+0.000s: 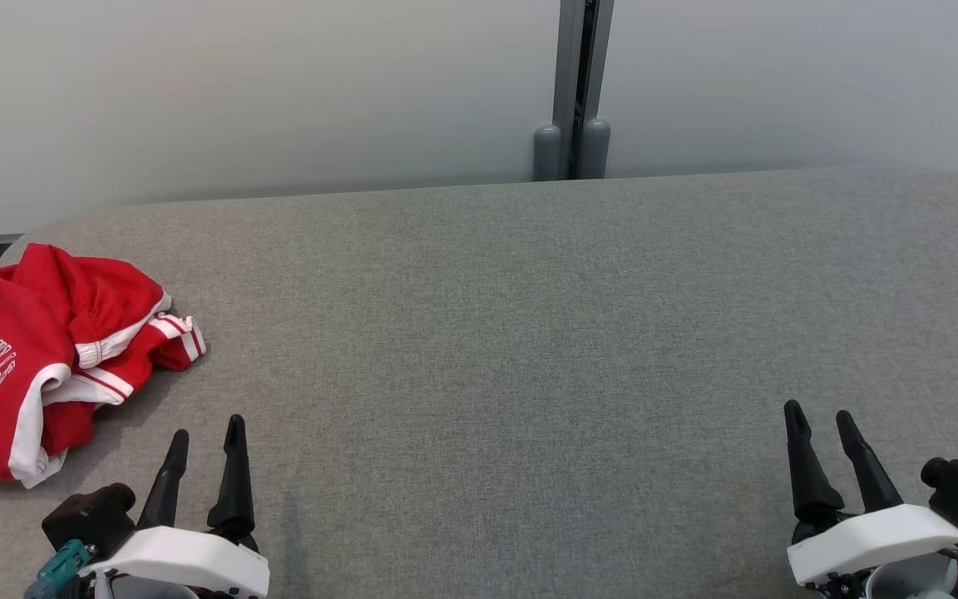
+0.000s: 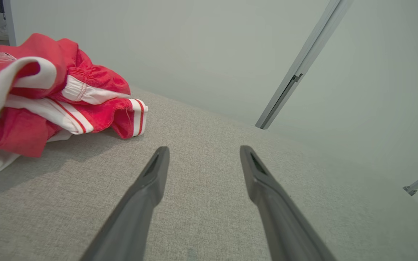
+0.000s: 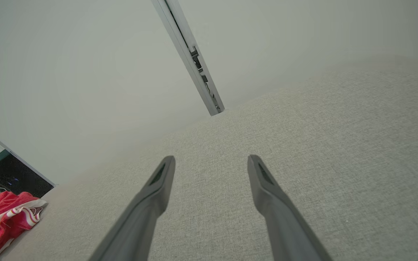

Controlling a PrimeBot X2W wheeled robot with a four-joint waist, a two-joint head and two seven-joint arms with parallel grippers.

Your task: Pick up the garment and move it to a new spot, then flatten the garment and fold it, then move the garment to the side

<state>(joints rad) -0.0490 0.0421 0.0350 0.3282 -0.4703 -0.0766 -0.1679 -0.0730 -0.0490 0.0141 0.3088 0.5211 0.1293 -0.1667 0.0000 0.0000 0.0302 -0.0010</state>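
A crumpled red garment [image 1: 38, 349] with white trim and dark lettering lies bunched at the far left of the grey fabric table [image 1: 529, 333]. In the left wrist view the garment [image 2: 49, 94] sits left of and beyond the fingers. My left gripper [image 1: 209, 428] hovers near the front edge, just right of the garment and apart from it, open with nothing between its fingers. My right gripper [image 1: 820, 412] is at the front right, far from the garment, open and empty. The right wrist view catches the garment [image 3: 2, 217] at its lower left corner.
A pale wall [image 1: 279, 83] runs behind the table, with a grey vertical post [image 1: 572, 91] at its middle. The table's back corners are rounded. Broad bare grey surface stretches between the two grippers.
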